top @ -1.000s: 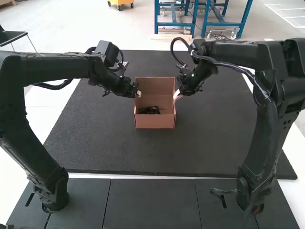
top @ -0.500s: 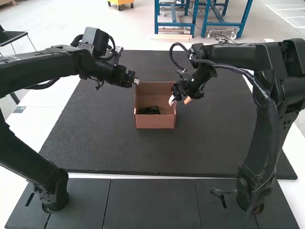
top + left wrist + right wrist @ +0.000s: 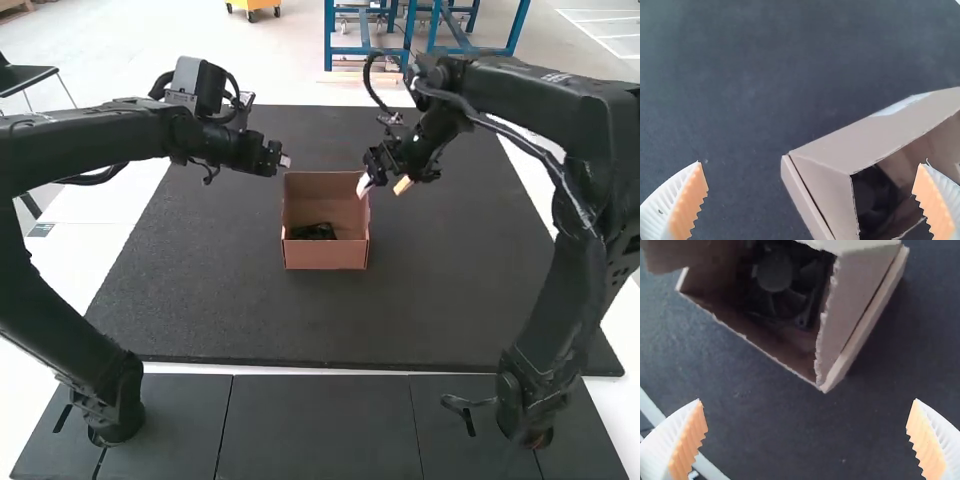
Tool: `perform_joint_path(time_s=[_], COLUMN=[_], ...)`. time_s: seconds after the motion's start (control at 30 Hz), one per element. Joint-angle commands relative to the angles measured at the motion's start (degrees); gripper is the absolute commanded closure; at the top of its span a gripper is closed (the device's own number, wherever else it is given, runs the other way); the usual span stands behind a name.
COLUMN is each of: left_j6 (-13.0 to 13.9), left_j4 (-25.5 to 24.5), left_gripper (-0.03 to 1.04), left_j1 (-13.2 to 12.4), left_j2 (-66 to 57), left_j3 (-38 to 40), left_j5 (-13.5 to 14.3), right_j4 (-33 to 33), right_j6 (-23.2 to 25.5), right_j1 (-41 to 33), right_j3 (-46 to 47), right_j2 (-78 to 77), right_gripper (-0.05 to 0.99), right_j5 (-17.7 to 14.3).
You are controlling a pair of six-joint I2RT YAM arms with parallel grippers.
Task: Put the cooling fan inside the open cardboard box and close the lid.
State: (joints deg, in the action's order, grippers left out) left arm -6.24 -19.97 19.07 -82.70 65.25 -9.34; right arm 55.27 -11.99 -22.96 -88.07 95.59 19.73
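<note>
Dark mat (image 3: 200, 290) is covering the white worktop (image 3: 70, 260), bearing the cardboard box (image 3: 325, 252) with cooling fan (image 3: 777, 285) inside; left tool (image 3: 283, 160) and right tool (image 3: 382, 186) are hovering near it, both spread wide.

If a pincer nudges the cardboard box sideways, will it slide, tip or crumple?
It probably slides or tilts easily: the cardboard box looks small and thin-walled, with the cooling fan inside. Its walls likely flex, and one edge looks torn in the right wrist view. The black mat may give some grip.

Two matte black arms (image 3: 100, 135); black cables (image 3: 372, 95) loop behind the left gripper (image 3: 283, 160) and right gripper (image 3: 382, 186); white ribbed fingers (image 3: 660, 215), orange pads (image 3: 687, 440).
</note>
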Motion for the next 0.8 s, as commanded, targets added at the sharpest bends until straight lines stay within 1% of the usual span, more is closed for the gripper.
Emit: perform_joint_path(time_s=[0.0, 0.07, 0.2, 0.53, 0.77], left_j6=[-0.4, -0.4, -0.7, -0.7, -0.7], left_j4=[1.0, 1.2, 2.5, 4.1, 5.9], left_gripper=[0.04, 0.04, 0.04, 0.04, 0.04], left_j1=[-0.2, -0.1, -0.2, -0.1, -0.1], left_j2=[-0.7, -1.4, -2.4, -4.5, -6.2], left_j3=[2.7, 2.7, 2.8, 2.7, 2.7], left_j5=[0.4, 0.4, 0.4, 0.4, 0.4], right_j4=[0.1, -0.4, -0.8, -0.7, -0.6], right_j6=[0.7, 3.3, 5.4, 6.5, 6.8], right_j1=[0.2, 0.1, 0.1, -0.2, -0.3], right_j3=[-2.9, -2.8, -2.3, 0.3, 0.4], right_j2=[-6.5, -8.8, -11.9, -15.1, -15.3], right_gripper=[0.03, 0.03, 0.03, 0.03, 0.03], right_j5=[0.9, 0.9, 0.8, 0.6, 0.7])
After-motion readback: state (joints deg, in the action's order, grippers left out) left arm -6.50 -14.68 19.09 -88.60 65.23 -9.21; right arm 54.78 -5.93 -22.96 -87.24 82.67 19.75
